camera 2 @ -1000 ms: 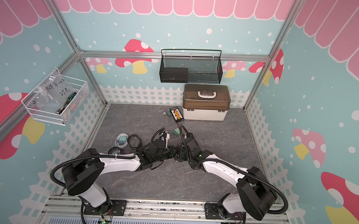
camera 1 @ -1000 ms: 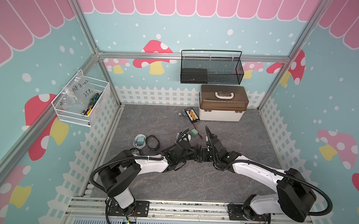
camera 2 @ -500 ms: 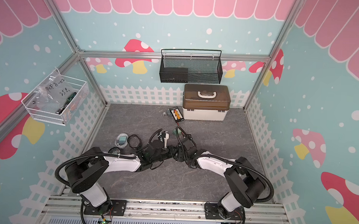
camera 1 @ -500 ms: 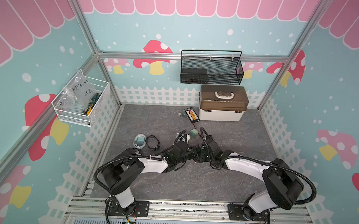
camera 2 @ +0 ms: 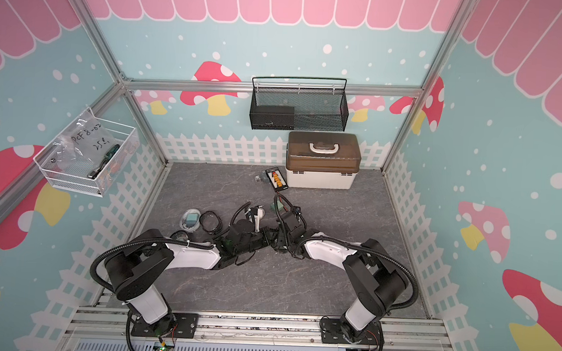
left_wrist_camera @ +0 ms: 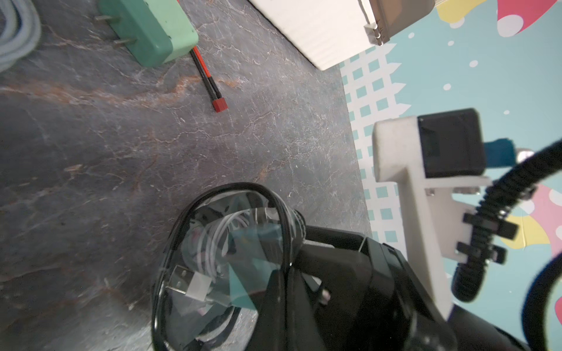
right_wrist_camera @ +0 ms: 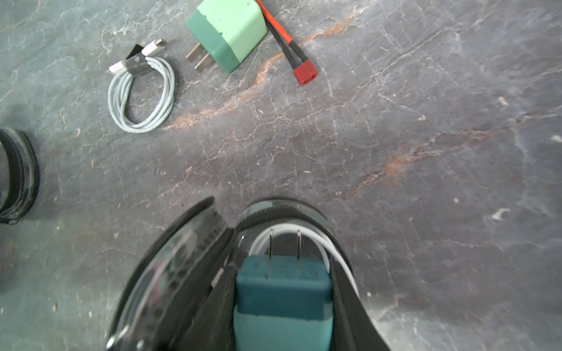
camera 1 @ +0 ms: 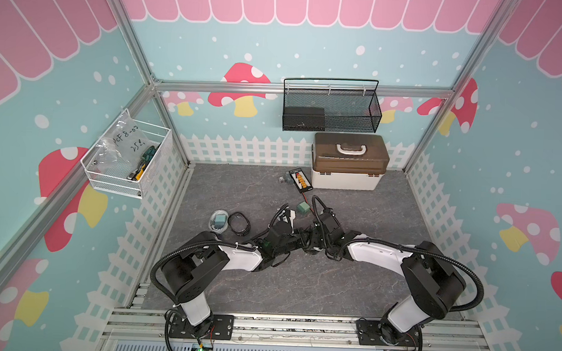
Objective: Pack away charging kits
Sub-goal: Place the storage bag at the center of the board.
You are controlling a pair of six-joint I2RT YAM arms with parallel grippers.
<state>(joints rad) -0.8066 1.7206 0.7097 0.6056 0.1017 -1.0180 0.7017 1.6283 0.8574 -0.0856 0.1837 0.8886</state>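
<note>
The right jaws, gripping a teal plug (right_wrist_camera: 282,291), have swung in to the clear pouch (left_wrist_camera: 219,267) pinched by the closed left jaws, so the plug joins the white cable (right_wrist_camera: 307,231) inside. Farther off, another plug (right_wrist_camera: 228,33) and coil (right_wrist_camera: 168,91) lie loose on the worktop (right_wrist_camera: 395,152), unpacked.

Teal adapter (camera 2: 191,217) beside black-rimmed clear pouch (camera 2: 210,222)

Right arm (camera 1: 379,252) elbow inward (slightly)

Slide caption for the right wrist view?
Open clear pouch holds teal adapter and white cable; light-green adapter, coiled cable lie beyond.
</note>
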